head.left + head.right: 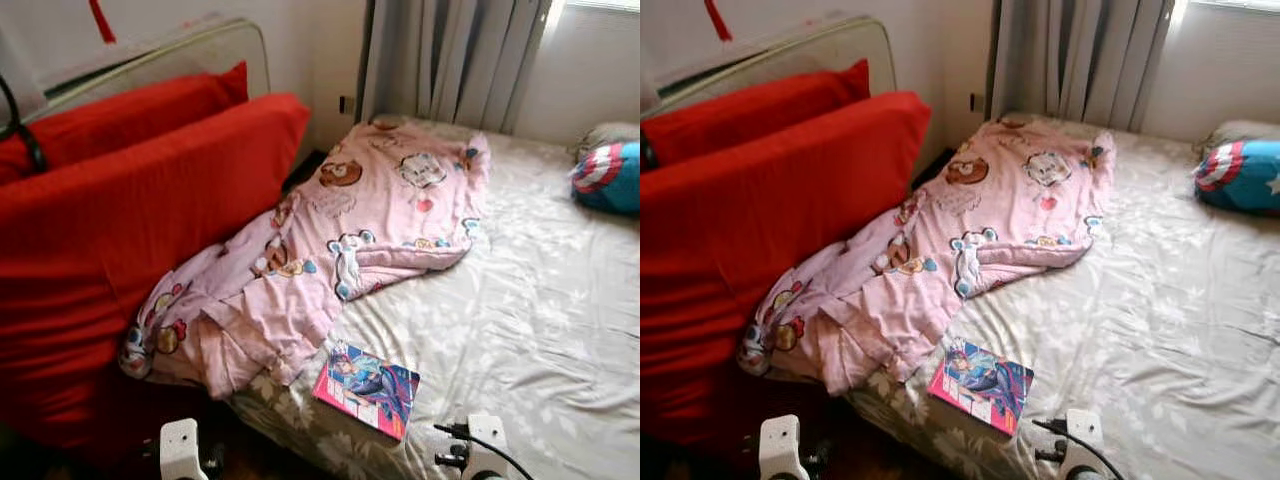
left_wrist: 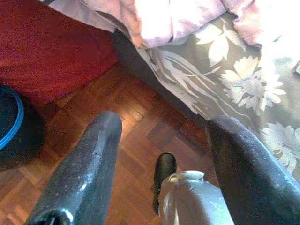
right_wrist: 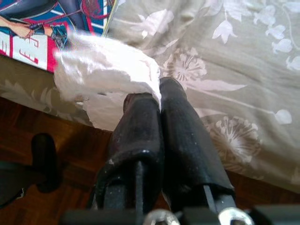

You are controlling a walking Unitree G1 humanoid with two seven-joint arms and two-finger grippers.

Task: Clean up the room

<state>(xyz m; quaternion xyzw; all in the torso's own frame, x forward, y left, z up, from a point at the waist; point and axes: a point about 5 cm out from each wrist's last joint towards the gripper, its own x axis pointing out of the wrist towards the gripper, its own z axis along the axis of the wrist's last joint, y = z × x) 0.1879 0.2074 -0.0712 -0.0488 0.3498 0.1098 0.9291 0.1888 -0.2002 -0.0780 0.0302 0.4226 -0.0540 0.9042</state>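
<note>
The right pincer (image 3: 157,101) is clamped tight on a crumpled white tissue (image 3: 105,75), held just off the near edge of the bed (image 1: 540,330), close to the comic (image 1: 367,387) lying flat on the sheet. The left pincer (image 2: 161,154) hangs with its fingers spread wide and nothing between them, high over the wood floor (image 2: 131,122) by the bed's corner. The pink blanket (image 1: 330,240) lies rumpled across the bed, spilling against the red cushion (image 1: 130,240). To my eye, the tissue is the step in hand: keep the grip firm, since so light a wad slips easily, and carry it clear of the comic and blanket so nothing snags on the way to a bin.
</note>
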